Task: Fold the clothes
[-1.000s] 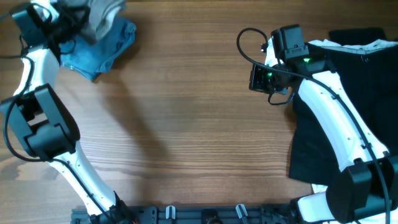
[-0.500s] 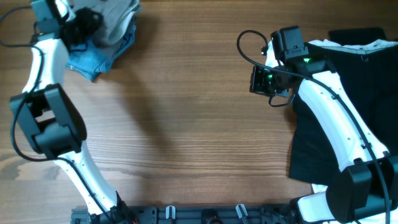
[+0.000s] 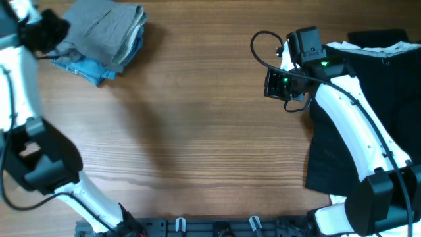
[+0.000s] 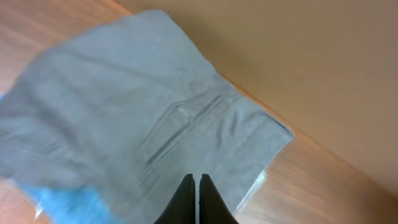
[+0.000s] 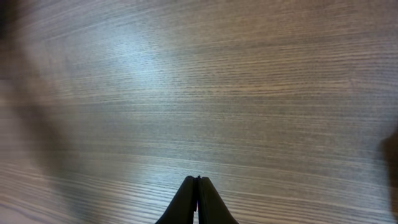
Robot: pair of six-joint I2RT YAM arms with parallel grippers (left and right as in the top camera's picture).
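Note:
The grey shorts [image 3: 105, 27] lie folded at the table's far left, stacked on a light-blue garment [image 3: 89, 68]. My left gripper [image 3: 58, 29] is shut and empty at the stack's left edge. In the left wrist view the shut gripper [image 4: 199, 182] hovers over the grey shorts [image 4: 137, 118], and the light-blue garment [image 4: 62, 202] peeks out at lower left. The black shorts [image 3: 375, 105] lie spread at the right edge. My right gripper [image 3: 273, 83] is shut and empty just left of them, over bare wood in its wrist view [image 5: 198, 180].
The wooden table [image 3: 197, 131] is bare between the two piles. A light strip of lining or label [image 3: 395, 47] lies on top of the black shorts. A black cable [image 3: 260, 49] loops from the right arm.
The left gripper has let go of the grey shorts and drawn back to the left. The shorts now lie flat on the light-blue garment. The right arm has not moved.

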